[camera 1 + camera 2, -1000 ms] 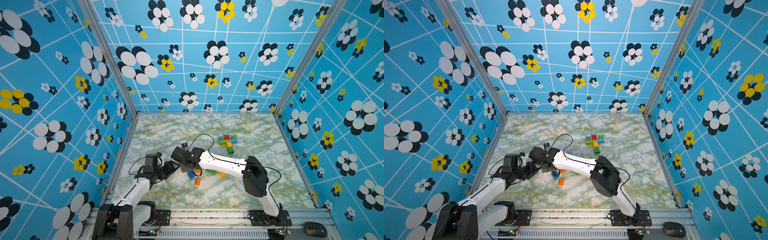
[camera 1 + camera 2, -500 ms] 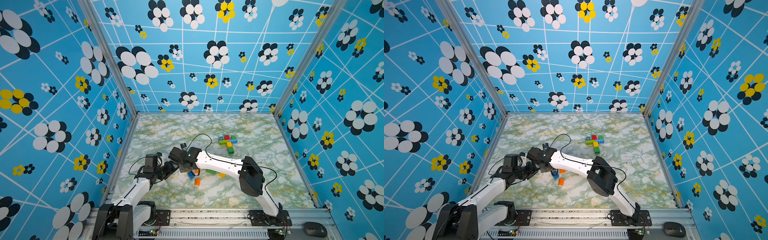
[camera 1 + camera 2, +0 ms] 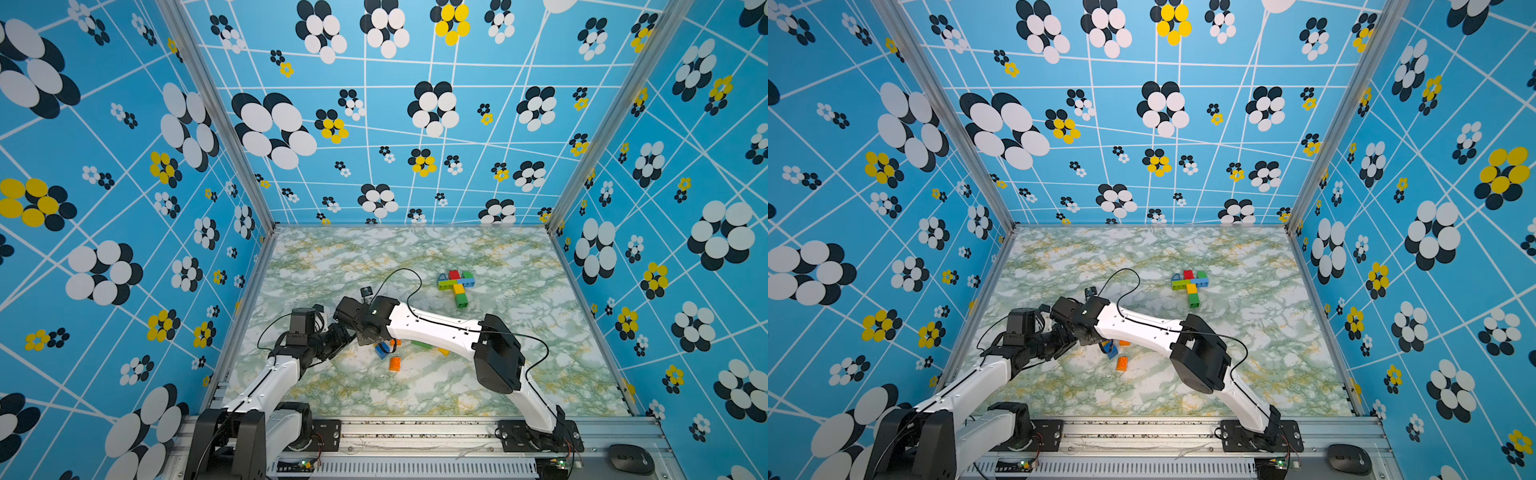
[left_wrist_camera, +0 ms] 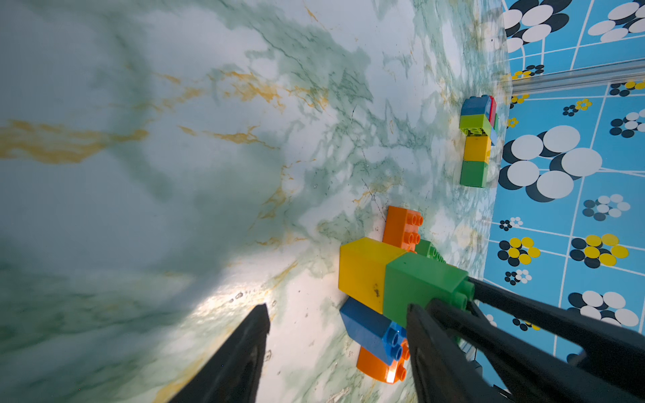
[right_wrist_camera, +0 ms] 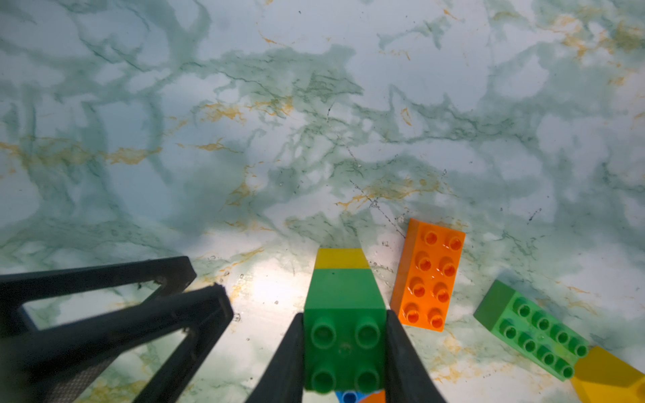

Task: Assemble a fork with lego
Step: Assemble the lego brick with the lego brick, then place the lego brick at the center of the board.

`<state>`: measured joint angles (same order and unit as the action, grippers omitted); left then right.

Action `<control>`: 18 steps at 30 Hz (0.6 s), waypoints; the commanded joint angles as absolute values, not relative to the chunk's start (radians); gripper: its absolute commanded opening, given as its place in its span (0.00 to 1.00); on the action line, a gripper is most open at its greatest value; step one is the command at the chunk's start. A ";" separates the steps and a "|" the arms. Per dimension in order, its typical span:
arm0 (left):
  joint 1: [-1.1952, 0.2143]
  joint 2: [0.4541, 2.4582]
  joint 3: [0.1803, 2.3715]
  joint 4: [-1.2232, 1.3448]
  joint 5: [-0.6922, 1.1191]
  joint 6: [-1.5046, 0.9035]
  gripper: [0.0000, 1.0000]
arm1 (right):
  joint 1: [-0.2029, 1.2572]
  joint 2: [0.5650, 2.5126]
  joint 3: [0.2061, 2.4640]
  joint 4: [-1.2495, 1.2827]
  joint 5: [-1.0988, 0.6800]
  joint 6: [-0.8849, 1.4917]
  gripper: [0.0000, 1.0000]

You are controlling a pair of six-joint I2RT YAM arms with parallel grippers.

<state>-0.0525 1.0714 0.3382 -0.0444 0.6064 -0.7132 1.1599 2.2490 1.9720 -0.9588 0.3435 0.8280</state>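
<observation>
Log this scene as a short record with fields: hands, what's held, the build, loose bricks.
Right hand: shut on green-yellow stack
Left hand: open, empty, beside the stack
Fork: part-built T shape, lying apart from both hands
Loose near the hands: orange brick, green brick, yellow brick, blue brick

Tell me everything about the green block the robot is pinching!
The green block is shiny plastic, square, with four round studs facing the right wrist camera. The right gripper pinches its two sides. A yellow block is stuck on its far end. It is roughly upright, seemingly just above the marble table, beside a long orange block.
</observation>
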 commanded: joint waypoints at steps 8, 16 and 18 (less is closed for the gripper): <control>-0.049 1.067 0.356 -0.061 0.611 -0.685 0.66 | 1.158 2.367 1.813 -0.949 0.052 0.878 0.00; -0.086 1.098 0.388 -0.069 0.587 -0.664 0.66 | 1.146 2.388 1.961 -1.165 0.271 0.787 0.00; -0.137 1.101 0.408 -0.080 0.547 -0.654 0.66 | 1.126 2.356 1.945 -1.160 0.297 0.785 0.00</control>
<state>-0.0895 1.0924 0.3634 -0.0563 0.5854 -0.6888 1.1427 2.2639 2.0148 -0.9920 0.3088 0.8154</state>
